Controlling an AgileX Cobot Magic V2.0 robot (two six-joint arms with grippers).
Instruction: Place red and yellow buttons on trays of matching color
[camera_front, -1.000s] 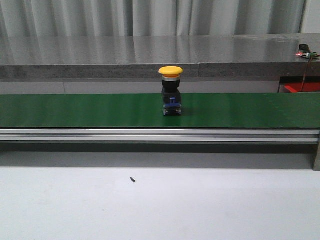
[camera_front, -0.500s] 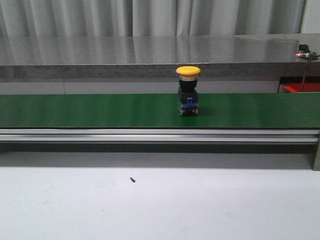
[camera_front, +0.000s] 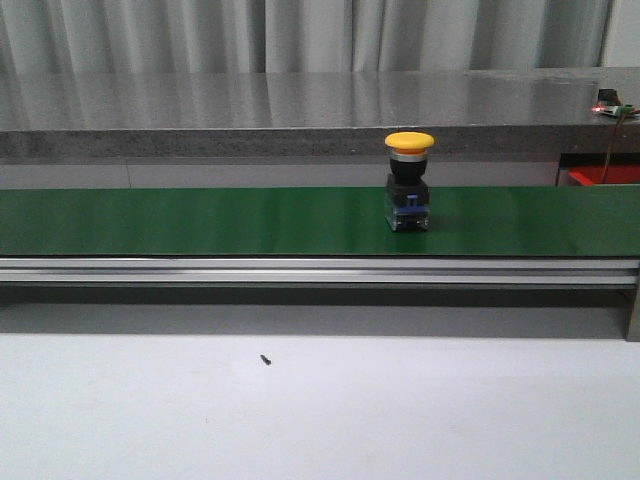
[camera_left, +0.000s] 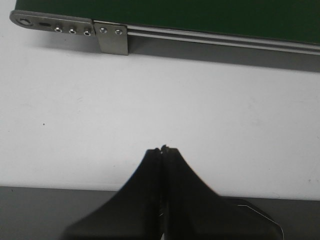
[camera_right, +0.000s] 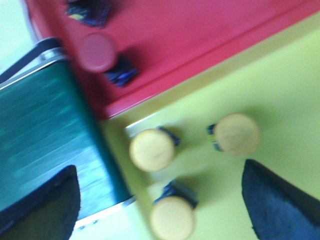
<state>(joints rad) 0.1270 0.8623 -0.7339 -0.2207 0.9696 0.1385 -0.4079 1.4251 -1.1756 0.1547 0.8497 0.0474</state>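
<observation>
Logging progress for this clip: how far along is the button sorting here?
Partly done. Three yellow buttons already sit on the yellow tray, and a red button on the red tray. Nothing is in hand: the left gripper is shut and empty, the right gripper open over the trays. Left: one yellow button standing on the green belt.

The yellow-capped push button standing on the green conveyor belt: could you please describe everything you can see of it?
The yellow-capped push button has a wide, domed yellow mushroom cap over a silvery collar, a black plastic-looking body and a blue and clear base block. It stands upright on the green conveyor belt, right of the belt's middle in the front view, resting only on the belt. No gripper touches it or shows near it in that view. Its far side is hidden.
</observation>
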